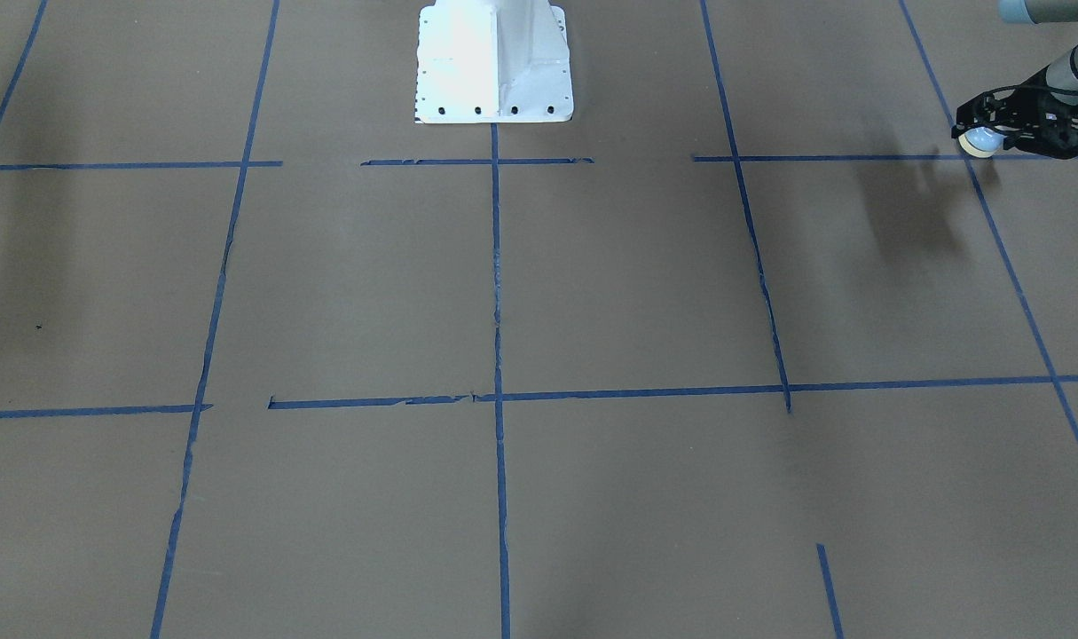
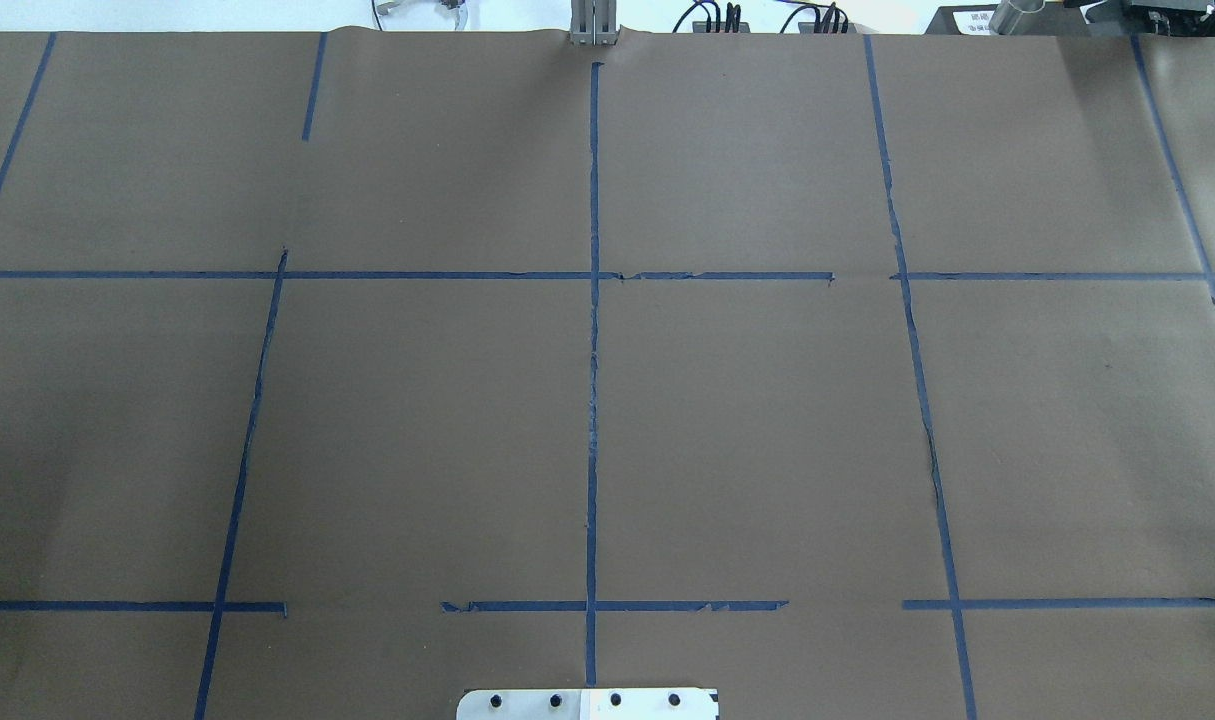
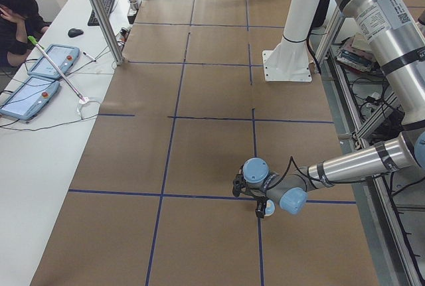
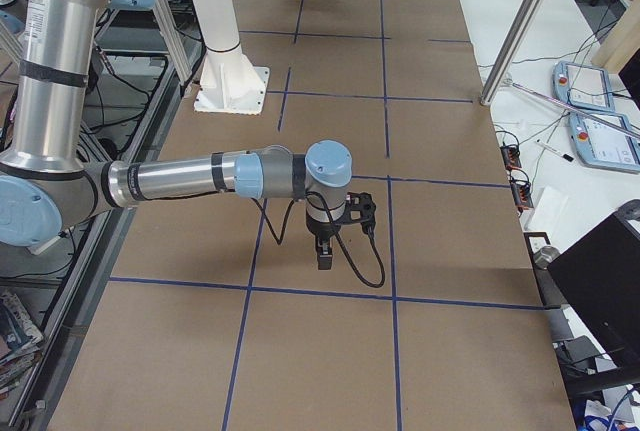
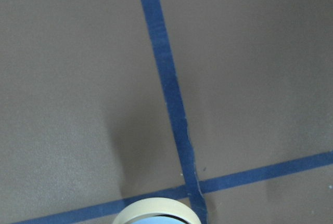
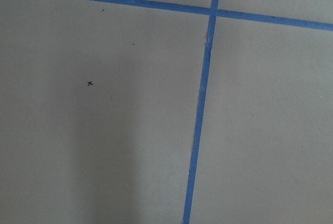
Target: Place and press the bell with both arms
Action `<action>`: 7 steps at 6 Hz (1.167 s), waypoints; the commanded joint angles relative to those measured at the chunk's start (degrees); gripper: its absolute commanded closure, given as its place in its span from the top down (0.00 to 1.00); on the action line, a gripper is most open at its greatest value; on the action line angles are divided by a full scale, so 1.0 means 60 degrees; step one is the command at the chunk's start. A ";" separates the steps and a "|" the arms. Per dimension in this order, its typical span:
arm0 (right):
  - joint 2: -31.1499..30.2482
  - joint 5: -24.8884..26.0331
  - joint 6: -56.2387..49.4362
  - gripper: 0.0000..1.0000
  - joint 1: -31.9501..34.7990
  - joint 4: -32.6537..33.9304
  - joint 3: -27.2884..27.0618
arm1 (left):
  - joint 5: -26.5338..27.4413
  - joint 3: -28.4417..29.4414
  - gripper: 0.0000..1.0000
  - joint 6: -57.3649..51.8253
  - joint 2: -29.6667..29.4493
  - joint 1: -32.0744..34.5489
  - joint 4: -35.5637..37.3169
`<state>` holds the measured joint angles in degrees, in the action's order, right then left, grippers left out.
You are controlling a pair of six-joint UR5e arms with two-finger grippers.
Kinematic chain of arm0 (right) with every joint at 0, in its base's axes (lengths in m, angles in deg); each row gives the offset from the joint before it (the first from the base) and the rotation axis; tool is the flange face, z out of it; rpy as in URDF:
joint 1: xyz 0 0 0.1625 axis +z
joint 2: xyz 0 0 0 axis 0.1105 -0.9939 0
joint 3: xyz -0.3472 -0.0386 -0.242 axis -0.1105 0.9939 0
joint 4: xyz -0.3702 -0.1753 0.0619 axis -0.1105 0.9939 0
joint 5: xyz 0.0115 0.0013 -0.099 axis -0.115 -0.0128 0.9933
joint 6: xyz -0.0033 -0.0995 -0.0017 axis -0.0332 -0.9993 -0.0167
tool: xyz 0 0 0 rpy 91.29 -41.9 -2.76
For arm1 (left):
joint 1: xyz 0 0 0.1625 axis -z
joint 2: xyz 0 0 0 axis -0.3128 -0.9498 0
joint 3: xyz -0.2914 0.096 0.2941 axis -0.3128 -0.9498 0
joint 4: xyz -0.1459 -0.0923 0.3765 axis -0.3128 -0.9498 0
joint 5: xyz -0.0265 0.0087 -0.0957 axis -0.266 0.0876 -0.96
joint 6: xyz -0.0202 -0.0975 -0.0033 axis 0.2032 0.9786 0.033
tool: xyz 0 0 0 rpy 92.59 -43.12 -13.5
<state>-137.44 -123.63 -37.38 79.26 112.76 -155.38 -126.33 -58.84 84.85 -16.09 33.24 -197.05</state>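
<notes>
While the left gripper (image 1: 987, 135) only just shows at the front-facing view's edge, its black fingers are spread at the bell (image 1: 979, 142), which sits at their tip with light-blue dome and cream base both showing. Bell is well apart from the white pedestal (image 1: 494, 62), far out on the robot's left side of it and a little further toward the operators' side. It is at a blue tape crossing (image 5: 193, 188). In the left wrist view only the bell's cream rim and some of its light blue show, at the bottom edge, just beside that crossing. Cannot tell if the bell touches the brown paper table (image 1: 645, 284). A dark shadow lies on the paper between the bell and the pedestal.

Left arm (image 3: 358, 163) reaches low over the table from the robot's side, silver forearm, light-blue joint caps at the wrist, well apart from the pedestal.

Right gripper (image 4: 324, 249) shows in the exterior right view only, pointing straight down well above the paper. Its fingers are spread. The right wrist view has just paper and tape lines, no fingers. It sits well out on the robot's right of the pedestal and further from the robot's edge of the table. Right arm (image 4: 170, 179) stretches level over the table to it, black cable looping below the wrist.

Person (image 3: 16, 14) sits at the white side desk, across the table from the pedestal.
</notes>
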 commanded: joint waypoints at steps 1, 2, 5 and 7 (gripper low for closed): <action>-0.0003 0.0001 -0.0010 1.00 0.0001 0.0000 -0.0020 | 0.0151 0.0093 1.00 -0.0008 0.0034 -0.0228 -0.0002; -0.0003 0.0001 -0.0010 1.00 -0.0014 0.0000 -0.0006 | 0.0238 0.0152 1.00 -0.0008 0.0034 -0.0344 -0.0002; -0.0003 0.0001 0.0005 1.00 -0.0014 0.0000 -0.0020 | 0.0342 0.0182 0.39 0.0036 0.0049 -0.0389 0.0013; 0.0011 0.0001 0.0020 1.00 0.0001 0.0000 -0.0035 | 0.0342 -0.0109 0.01 0.0022 0.0049 -0.0302 -0.0031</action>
<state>-137.43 -123.62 -37.28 79.20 112.76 -155.53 -124.28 -58.44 84.99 -15.81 31.11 -197.14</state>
